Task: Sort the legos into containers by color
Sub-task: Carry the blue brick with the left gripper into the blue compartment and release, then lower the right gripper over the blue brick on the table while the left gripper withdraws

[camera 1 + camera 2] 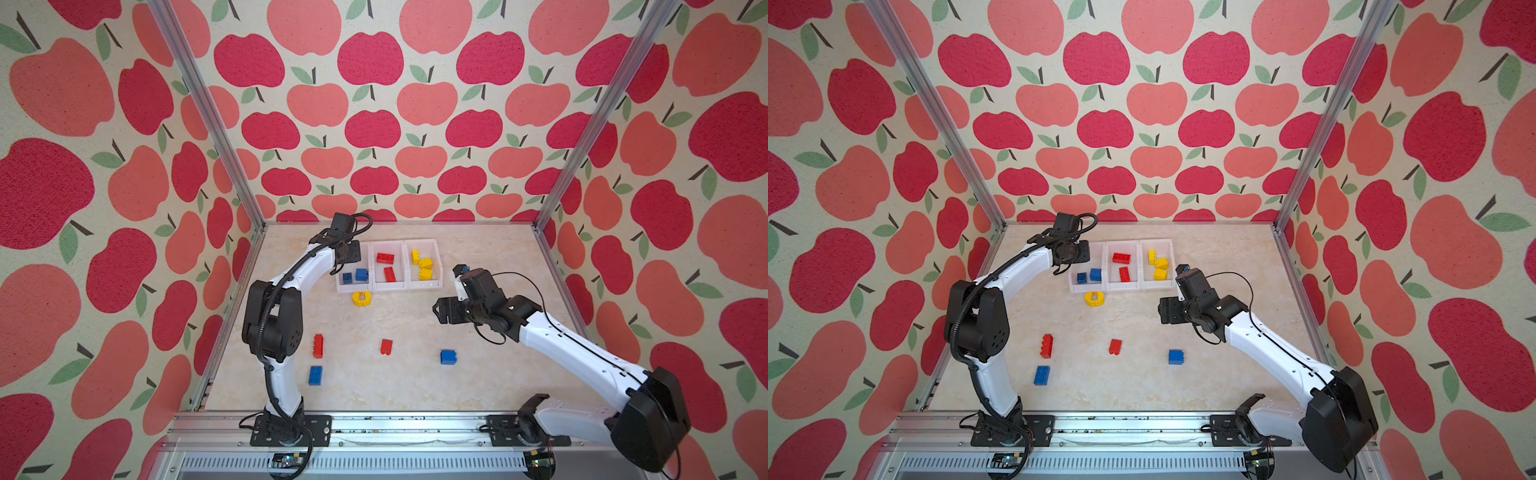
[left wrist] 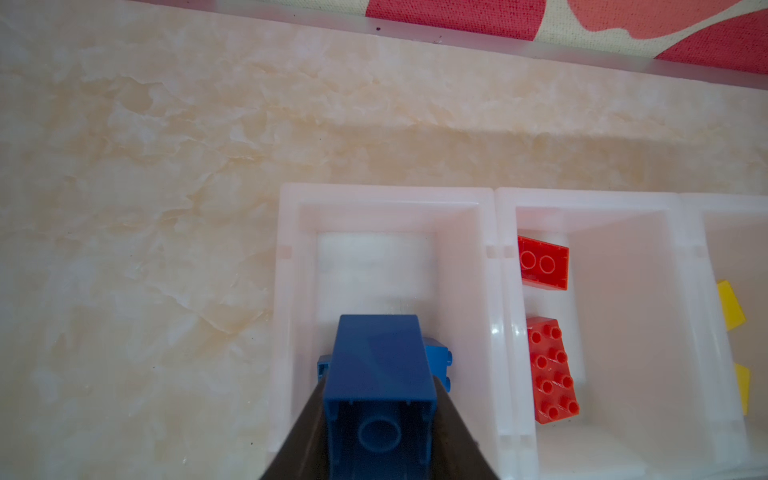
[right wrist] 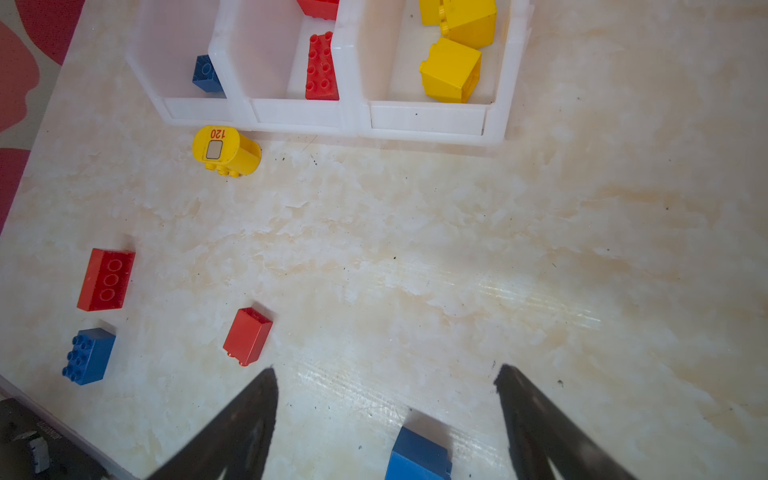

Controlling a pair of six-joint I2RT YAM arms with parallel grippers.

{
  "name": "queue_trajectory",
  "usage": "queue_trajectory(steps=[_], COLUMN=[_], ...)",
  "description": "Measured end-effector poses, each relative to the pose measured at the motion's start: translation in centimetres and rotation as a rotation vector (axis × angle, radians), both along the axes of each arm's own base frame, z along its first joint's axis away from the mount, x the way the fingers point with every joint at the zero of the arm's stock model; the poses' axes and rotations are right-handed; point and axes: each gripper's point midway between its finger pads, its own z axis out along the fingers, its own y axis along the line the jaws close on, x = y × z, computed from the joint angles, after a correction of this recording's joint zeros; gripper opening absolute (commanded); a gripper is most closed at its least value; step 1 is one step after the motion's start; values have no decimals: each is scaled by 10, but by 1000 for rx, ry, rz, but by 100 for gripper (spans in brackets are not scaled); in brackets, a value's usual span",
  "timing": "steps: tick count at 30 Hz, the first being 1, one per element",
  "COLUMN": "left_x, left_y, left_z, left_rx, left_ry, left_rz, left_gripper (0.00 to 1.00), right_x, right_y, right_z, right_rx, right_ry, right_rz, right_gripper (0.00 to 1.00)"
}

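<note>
Top views: the containers (image 1: pixel 390 285) are sitting in a row at the back of the table (image 1: pixel 415 386). They are holding binned blue bricks (image 1: pixel 361 274) on the left, red bricks (image 1: pixel 385 258) in the middle and yellow bricks (image 1: pixel 425 263) on the right. The left gripper (image 1: pixel 348 254) is hanging over the left bin (image 1: pixel 353 288), its jaws hidden under the wrist. The right gripper (image 1: pixel 1170 312) is hovering over bare table, right of the row. Lying loose are:
- a yellow round piece (image 1: pixel 361 298), just before the left bin
- a long red brick (image 1: pixel 318 345)
- a short red brick (image 1: pixel 386 346)
- a long blue brick (image 1: pixel 315 375)
- a square blue brick (image 1: pixel 448 356)

Left wrist: the left gripper is clamping a held blue brick (image 2: pixel 380 374) above the left bin, with the binned blue bricks lying beneath.

Right wrist: the right gripper's fingers (image 3: pixel 249 415) are standing wide apart and gripping nothing. The square blue brick is lying on the table below the gap.
</note>
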Motion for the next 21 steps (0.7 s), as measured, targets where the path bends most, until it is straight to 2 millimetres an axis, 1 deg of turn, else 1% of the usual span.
queue_trajectory(steps=[4, 9, 10, 13, 21], left_x=[11, 17, 17, 18, 20], left_y=[0, 3, 3, 4, 3], left_z=[-15, -28, -29, -26, -23], left_rx=[15, 29, 33, 35, 34], left_ry=[16, 34, 35, 27, 19], left_rz=[4, 11, 11, 16, 17], left_gripper=[29, 42, 45, 48, 55], right_x=[-2, -4, -3, -2, -4], right_y=[-3, -5, -6, -8, -10], right_z=[-1, -2, -1, 0, -5], right_rx=[-7, -10, -9, -8, -17], right_ry=[3, 4, 3, 0, 11], right_rz=[-3, -5, -7, -15, -16], right_gripper=[86, 86, 86, 86, 87])
